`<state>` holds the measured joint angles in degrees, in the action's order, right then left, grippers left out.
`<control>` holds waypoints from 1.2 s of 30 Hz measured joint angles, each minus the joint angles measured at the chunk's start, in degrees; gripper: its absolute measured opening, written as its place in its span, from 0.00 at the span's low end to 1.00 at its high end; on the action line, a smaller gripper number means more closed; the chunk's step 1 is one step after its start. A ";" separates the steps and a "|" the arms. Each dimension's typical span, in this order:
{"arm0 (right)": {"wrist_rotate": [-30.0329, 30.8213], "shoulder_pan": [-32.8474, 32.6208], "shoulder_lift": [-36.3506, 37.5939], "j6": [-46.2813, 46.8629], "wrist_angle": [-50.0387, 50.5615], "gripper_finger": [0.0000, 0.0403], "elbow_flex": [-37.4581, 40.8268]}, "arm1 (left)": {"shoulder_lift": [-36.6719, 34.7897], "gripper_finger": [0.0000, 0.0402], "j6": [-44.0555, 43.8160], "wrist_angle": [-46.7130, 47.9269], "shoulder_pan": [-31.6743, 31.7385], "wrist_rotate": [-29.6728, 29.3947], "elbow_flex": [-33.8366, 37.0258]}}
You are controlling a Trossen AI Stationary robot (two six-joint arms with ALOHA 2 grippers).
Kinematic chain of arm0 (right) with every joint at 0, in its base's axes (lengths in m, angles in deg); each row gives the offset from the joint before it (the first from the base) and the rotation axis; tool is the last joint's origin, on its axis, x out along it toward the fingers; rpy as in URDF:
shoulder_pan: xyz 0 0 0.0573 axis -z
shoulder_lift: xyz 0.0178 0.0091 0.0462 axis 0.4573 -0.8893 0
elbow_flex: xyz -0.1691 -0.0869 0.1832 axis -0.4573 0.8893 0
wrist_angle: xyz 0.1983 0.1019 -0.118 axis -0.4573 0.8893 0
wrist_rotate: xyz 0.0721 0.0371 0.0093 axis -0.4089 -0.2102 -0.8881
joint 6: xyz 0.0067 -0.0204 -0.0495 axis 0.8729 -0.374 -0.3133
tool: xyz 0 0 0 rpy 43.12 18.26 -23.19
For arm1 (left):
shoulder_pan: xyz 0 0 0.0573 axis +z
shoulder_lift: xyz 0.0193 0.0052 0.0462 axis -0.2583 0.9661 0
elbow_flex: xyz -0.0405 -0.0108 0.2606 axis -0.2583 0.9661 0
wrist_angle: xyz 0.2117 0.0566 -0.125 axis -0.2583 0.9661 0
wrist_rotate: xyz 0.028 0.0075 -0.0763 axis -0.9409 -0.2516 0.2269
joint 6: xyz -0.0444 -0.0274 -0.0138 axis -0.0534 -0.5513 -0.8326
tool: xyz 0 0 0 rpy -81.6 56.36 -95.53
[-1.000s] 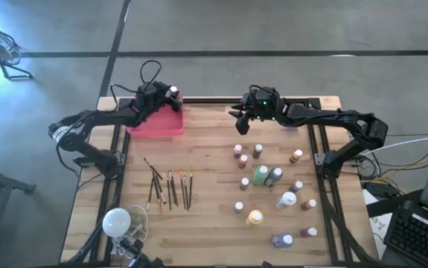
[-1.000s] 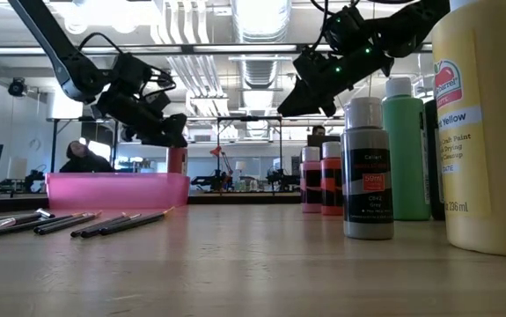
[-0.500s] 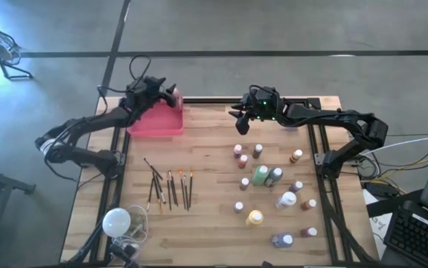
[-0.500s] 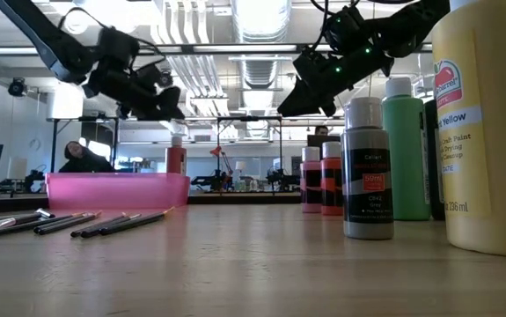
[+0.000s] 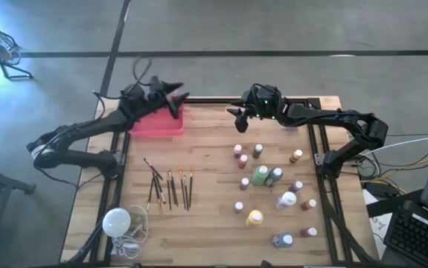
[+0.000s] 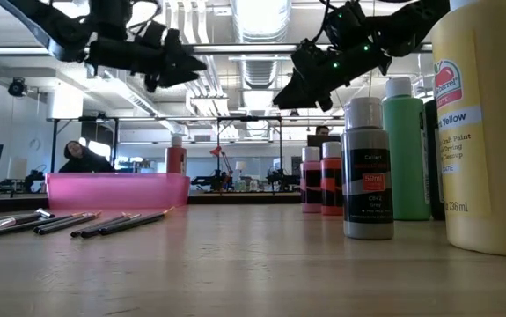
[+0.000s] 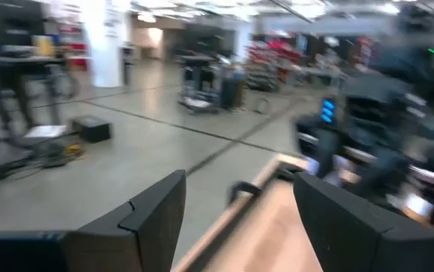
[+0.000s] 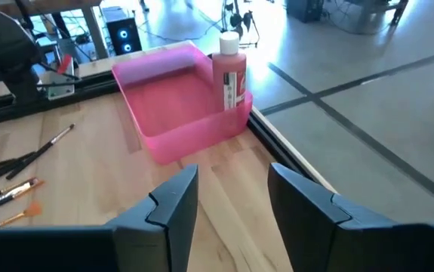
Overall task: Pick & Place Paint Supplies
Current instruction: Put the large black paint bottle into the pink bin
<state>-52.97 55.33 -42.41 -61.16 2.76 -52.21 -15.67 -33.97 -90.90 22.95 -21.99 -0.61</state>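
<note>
Wooden table [image 5: 214,171]: red bottle [image 8: 229,70] stands in pink tray [image 8: 173,113].

The yellow bottle [image 6: 484,123] in the low view is cut off by the picture's top and right edges, and it hides most of the bottles behind it. Beside the green bottle [image 6: 405,150], it covers most of a dark bottle. The left wrist view is smeared, so the far end of the table [image 7: 273,227] cannot be read. In the high view the bottle labels are too small to tell.
</note>
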 joint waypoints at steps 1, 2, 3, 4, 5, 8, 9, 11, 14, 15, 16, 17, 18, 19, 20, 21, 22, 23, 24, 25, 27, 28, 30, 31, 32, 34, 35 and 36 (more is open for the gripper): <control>0.00 0.00 0.00 0.60 0.15 0.40 -0.19 | 0.69 0.63 0.99 0.86 -1.96 -0.65 -0.60; -0.02 0.00 0.00 1.75 0.16 0.41 -0.39 | 1.55 0.63 1.92 1.08 -3.85 -1.69 -1.18; 0.00 0.00 0.00 3.00 0.16 0.41 -0.56 | 2.47 0.63 2.83 1.00 -5.70 -2.93 -1.70; 0.00 0.00 0.00 4.24 0.27 0.41 -0.69 | 3.45 0.63 3.39 1.04 -7.43 -4.04 -2.18; -0.01 0.00 0.00 5.11 0.65 0.42 -0.86 | 4.51 0.63 4.03 1.02 -9.11 -4.76 -2.65; -0.03 0.00 0.00 5.79 1.73 0.43 -1.35 | 8.23 0.63 4.36 0.98 -13.09 -5.23 -3.78; -0.02 0.00 0.00 5.90 2.13 0.43 -1.43 | 9.49 0.63 4.36 1.04 -14.24 -5.23 -4.08; -0.04 0.00 0.00 5.92 2.79 0.43 -1.43 | 11.87 0.63 4.37 0.95 -16.24 -5.08 -4.43; -0.04 0.00 0.00 5.91 4.37 0.44 -1.43 | 14.77 0.63 4.30 0.75 -18.71 -4.02 -4.75; -0.04 0.00 0.00 5.90 4.91 0.44 -1.43 | 15.55 0.63 4.28 0.42 -19.41 -3.93 -4.81; -0.04 0.00 0.00 5.88 5.44 0.44 -1.43 | 16.21 0.63 4.28 -0.13 -20.17 -3.92 -4.82; -0.04 0.00 0.00 5.81 5.81 0.45 -1.43 | 16.64 0.63 4.25 -0.42 -20.90 -3.94 -4.81; -0.05 0.00 0.00 5.71 6.19 0.45 -1.43 | 16.96 0.63 4.14 -0.87 -21.66 -3.95 -4.67; -0.06 0.00 0.00 5.62 6.80 0.45 -1.43 | 17.12 0.63 4.08 -1.44 -22.46 -3.93 -4.41; -0.07 0.00 0.00 5.29 7.32 0.45 -1.43 | 17.13 0.63 4.06 -1.69 -23.18 -3.93 -4.00; -0.07 0.00 0.00 4.74 7.97 0.46 -1.44 | 17.02 0.63 4.06 -1.51 -23.90 -3.92 -3.59; -0.09 0.00 0.00 4.39 8.65 0.46 -1.43 | 16.78 0.63 4.04 -1.52 -24.60 -3.92 -3.14; -0.09 0.00 0.00 4.06 9.15 0.46 -1.43 | 16.34 0.63 4.04 -1.19 -25.23 -3.92 -2.66; -0.11 0.00 0.02 3.80 9.59 0.46 -1.43 | 15.92 0.63 4.04 -1.26 -25.87 -3.96 -2.17; -0.11 0.00 0.04 3.73 10.13 0.47 -1.44 | 15.43 0.63 4.04 -1.41 -26.41 -4.08 -1.73; -0.11 0.00 0.26 3.71 11.34 0.47 -1.45 | 14.73 0.63 4.13 -1.65 -27.33 -4.27 -0.61; -0.13 0.00 0.43 3.56 12.00 0.47 -1.43 | 14.47 0.63 4.12 -1.60 -27.63 -4.31 0.06; -0.13 -0.02 1.13 3.44 13.60 0.47 -1.44 | 14.31 0.63 4.13 -1.57 -28.00 -4.55 1.40; -0.15 -0.02 1.65 3.31 14.72 0.47 -1.45 | 14.29 0.63 4.13 -1.46 -28.00 -4.89 2.06; -0.16 -0.06 2.23 3.28 16.12 0.46 -1.48 | 14.27 0.63 4.13 -1.49 -27.98 -5.01 2.68; -0.31 -0.19 3.72 3.07 19.71 0.45 -1.96 | 14.25 0.63 4.15 -1.56 -27.96 -5.09 3.89; -0.33 -0.55 4.55 3.05 21.84 0.45 -2.38 | 14.22 0.63 4.16 -1.67 -27.96 -5.14 4.53; -0.34 -0.98 5.52 3.05 23.47 0.44 -2.86 | 14.13 0.63 4.18 -1.66 -27.96 -5.30 5.16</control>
<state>-53.31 54.35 -36.89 -58.10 26.23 -55.07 -1.54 -29.79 -92.56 -5.01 -27.29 4.54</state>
